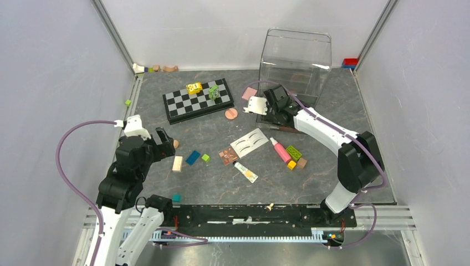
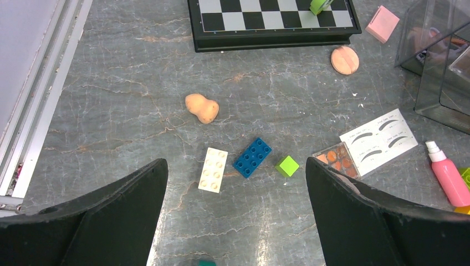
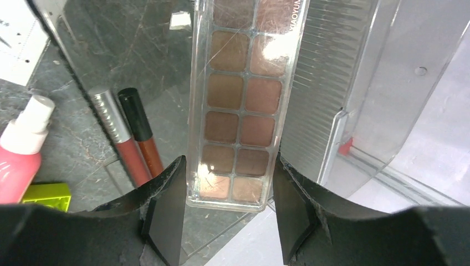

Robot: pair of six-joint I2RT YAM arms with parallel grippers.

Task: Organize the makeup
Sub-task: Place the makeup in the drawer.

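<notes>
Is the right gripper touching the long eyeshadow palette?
Touching. In the right wrist view, the right gripper clamps the eyeshadow palette, a finger against each long edge.

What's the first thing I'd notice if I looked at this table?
Probably the tall clear box at the far right, where the right arm's fingers pinch a long brown eyeshadow palette just in front of it. Next, the black-and-white chessboard at the far middle, with a yellow toy block and a green toy block on it.
</notes>
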